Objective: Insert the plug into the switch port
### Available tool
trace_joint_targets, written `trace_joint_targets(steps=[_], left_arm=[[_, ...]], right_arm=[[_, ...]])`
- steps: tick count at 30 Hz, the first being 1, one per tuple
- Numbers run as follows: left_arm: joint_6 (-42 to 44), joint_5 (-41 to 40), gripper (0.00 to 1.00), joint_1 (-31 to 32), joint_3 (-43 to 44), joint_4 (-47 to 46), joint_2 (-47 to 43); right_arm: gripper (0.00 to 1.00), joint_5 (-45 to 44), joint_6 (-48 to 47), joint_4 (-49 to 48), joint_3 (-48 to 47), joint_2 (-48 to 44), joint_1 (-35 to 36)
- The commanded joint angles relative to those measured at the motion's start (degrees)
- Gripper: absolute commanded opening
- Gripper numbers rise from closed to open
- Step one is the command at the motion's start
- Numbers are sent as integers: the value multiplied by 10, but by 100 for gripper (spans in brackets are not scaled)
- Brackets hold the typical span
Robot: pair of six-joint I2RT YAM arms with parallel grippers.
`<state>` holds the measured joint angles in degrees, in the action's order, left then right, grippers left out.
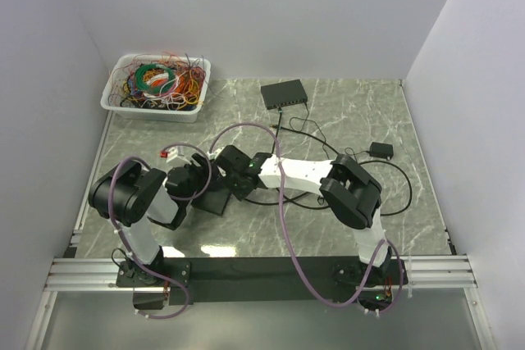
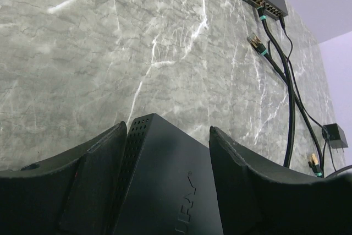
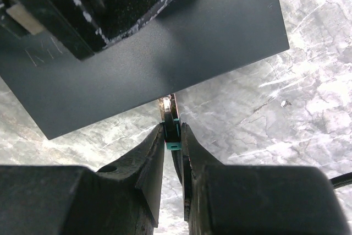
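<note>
A black switch (image 1: pixel 215 200) lies on the marble table between the two arms. My left gripper (image 2: pixel 168 130) is part open across its body (image 2: pixel 165 185), one finger on each side. In the right wrist view the switch (image 3: pixel 181 53) fills the top of the frame. My right gripper (image 3: pixel 172 130) is shut on the plug (image 3: pixel 171 129), a black plug with a teal boot. The plug's clear tip (image 3: pixel 166 104) reaches the switch's near edge. The port itself is hidden. In the top view the right gripper (image 1: pixel 238 171) sits right beside the left one.
A second black switch (image 1: pixel 284 93) with cables plugged in sits at the back. Loose black cables and another plug (image 2: pixel 254 41) run across the table to a small black adapter (image 1: pixel 380 151). A white tray (image 1: pixel 113 102) of tangled coloured wires stands back left.
</note>
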<state>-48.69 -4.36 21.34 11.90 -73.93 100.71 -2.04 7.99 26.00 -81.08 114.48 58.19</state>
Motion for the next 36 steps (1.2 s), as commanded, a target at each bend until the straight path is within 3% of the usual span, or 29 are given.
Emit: trace_joint_targets(steps=[1, 12, 21, 36], left_arm=[[-23, 92, 68, 51, -13, 121, 20], [-22, 109, 67, 71, 6, 129, 48], [1, 179, 66, 84, 23, 101, 81], [24, 192, 65, 128, 52, 135, 88]], right_arm=[[0, -15, 7, -195, -70, 4, -4], [0, 46, -10, -312, -11, -23, -28], [0, 110, -30, -451, 82, -65, -45], [0, 89, -36, -402, -15, -57, -48]])
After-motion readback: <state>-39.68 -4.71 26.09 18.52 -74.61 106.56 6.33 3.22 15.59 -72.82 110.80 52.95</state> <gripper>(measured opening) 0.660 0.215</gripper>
